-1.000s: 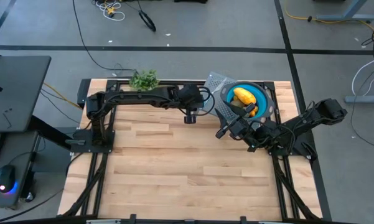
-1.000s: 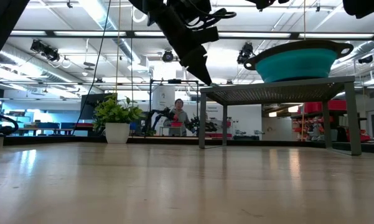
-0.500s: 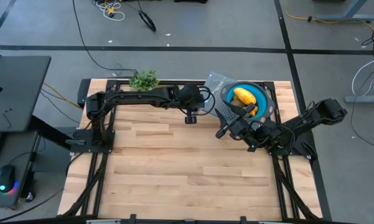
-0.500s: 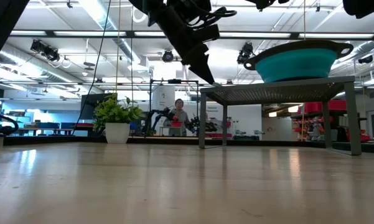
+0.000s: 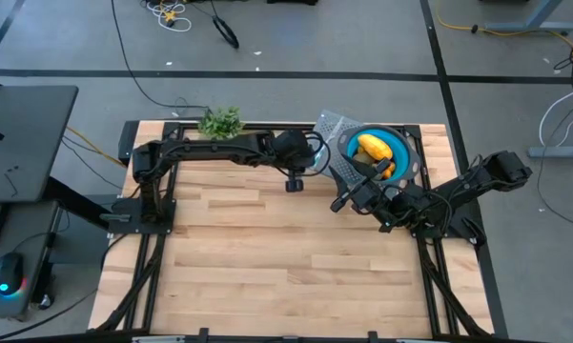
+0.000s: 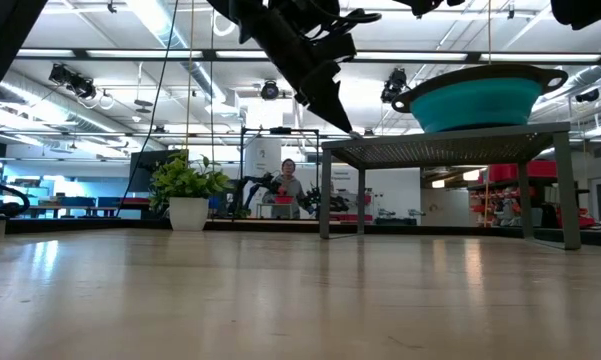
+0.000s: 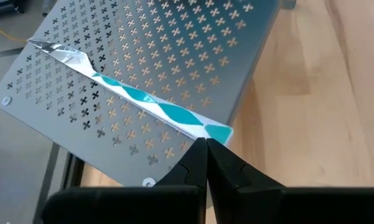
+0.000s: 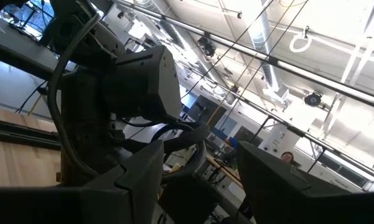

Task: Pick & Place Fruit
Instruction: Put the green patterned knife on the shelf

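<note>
1. High view: the yellow oblong fruit (image 5: 372, 147) lies inside a teal bowl (image 5: 401, 145), with something orange-red touching it on the side nearer the right arm. The bowl sits on a perforated metal rack (image 5: 332, 127) at the table's far right corner, probably raised there to serve as the drop-off spot. The left gripper (image 5: 292, 181) hangs over the bare wooden table (image 5: 267, 257) just beside the rack's corner. The right gripper (image 5: 342, 203) is tilted upward close to the rack's near edge. A leafy green sprig (image 5: 220, 121) stands at the far edge, well apart from the bowl.

2. Low view: the bowl (image 6: 475, 98) rests on top of the rack (image 6: 430, 148), whose legs lift it clear of the tabletop, so its contents are hidden from this level. A dark arm reaches down toward the rack's top corner. A potted plant (image 6: 187, 190) and a person (image 6: 286, 180) show in the room behind.

3. Left wrist view: the left gripper (image 7: 206, 163) has its two fingers pressed together with the end of a slim white and teal strip between them. Its tip points at the rack (image 7: 174, 56) edge, where the strip (image 7: 143, 99) extends over the cross-patterned surface. I cannot tell for certain what the strip is.

4. Right wrist view: the right gripper (image 8: 202, 180) holds its fingers parted and empty, aimed up at the ceiling and the other arm, so I judge it is waiting.
</note>
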Controlling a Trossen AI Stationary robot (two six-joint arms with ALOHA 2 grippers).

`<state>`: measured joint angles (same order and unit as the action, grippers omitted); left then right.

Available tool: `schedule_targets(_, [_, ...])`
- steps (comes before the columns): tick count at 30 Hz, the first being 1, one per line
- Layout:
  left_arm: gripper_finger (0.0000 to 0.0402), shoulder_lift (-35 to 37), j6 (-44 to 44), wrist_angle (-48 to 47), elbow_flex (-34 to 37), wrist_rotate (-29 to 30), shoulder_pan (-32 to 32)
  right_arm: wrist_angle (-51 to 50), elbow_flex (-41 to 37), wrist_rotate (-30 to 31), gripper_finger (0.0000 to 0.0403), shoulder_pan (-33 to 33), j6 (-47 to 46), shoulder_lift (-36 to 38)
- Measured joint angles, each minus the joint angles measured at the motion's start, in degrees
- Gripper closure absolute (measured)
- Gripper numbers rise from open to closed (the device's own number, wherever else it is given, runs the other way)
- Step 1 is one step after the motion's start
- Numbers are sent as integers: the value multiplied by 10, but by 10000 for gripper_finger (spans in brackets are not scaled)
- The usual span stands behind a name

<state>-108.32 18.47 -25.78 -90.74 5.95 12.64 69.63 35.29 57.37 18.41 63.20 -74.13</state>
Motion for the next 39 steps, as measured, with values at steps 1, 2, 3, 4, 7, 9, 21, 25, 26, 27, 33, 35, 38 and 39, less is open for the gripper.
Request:
schedule_targets(1, [394,-2,-4,3,0,-3,-1,0,0,0,190,0,0,0])
schedule_targets(2, [394,-3,-6,6,0,-6,-1,0,0,0,190,0,0,0])
schedule_targets(3, [395,-3,-8,4,0,-8,-1,0,0,0,190,0,0,0])
schedule_targets(4, [396,-4,-7,3,0,-8,-1,0,0,0,190,0,0,0])
schedule_targets(7, [397,-4,-7,5,0,-7,-2,0,0,1,190,0,0,0])
schedule_targets(9, [395,-4,-7,6,0,4,-2,0,0,1,190,0,0,0])
schedule_targets(21, [394,18,19,-36,0,91,-2,-2,0,1,190,0,-8,0])
schedule_targets(25, [397,35,-3,-68,0,-7,-4,-2,0,1,190,1,-7,0])
schedule_targets(26, [397,35,-10,-79,0,-35,-7,-3,0,1,190,0,-7,0])
schedule_targets(27, [398,35,-16,-87,0,-58,-9,-2,0,1,190,0,-7,0])
schedule_targets(33, [397,29,-19,-6,70,-99,-37,-2,0,1,190,1,-9,0])
schedule_targets(35, [398,29,-14,42,92,-86,-43,-4,0,7,190,1,-13,0])
schedule_targets(38, [396,29,-13,73,98,-84,-43,-6,0,10,190,1,-19,0])
schedule_targets(39, [395,29,-12,84,98,-84,-42,-7,0,9,190,1,-20,0])
